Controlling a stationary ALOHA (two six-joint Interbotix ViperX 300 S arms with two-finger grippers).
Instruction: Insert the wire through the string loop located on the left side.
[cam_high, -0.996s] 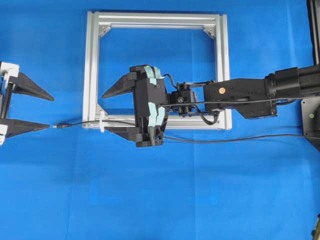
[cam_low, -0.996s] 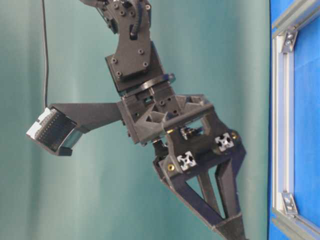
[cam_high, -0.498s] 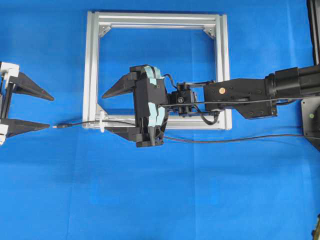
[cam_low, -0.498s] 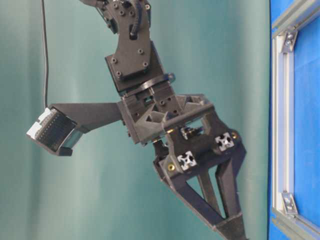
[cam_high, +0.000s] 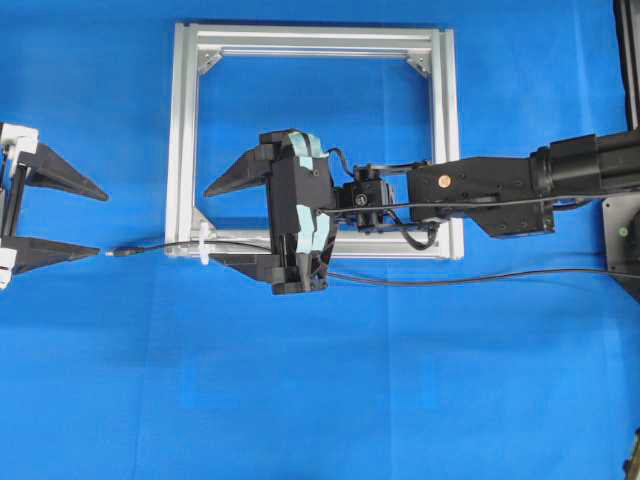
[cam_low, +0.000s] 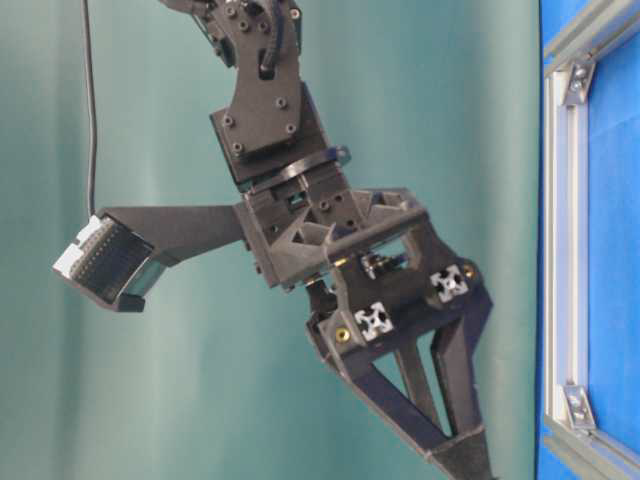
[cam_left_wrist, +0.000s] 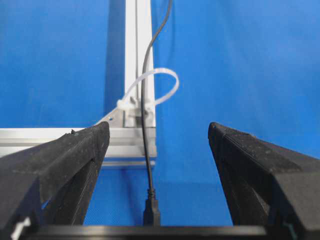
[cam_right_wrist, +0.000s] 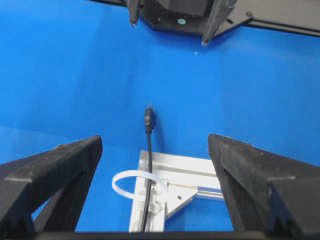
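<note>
The wire (cam_high: 180, 246) lies threaded through the string loop (cam_high: 204, 243) at the frame's (cam_high: 182, 130) lower-left corner.
Both the left gripper (cam_high: 85, 217) and right gripper (cam_high: 222, 224) hold their fingers apart, gripping nothing.

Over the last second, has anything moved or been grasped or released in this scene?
Nothing visibly changed. The long thin black wire lies through the small white string loop at the silver aluminium frame's lower left corner, its plug just past the frame. The right gripper stays open over that corner, the left gripper open at the left edge; neither holds anything.
</note>
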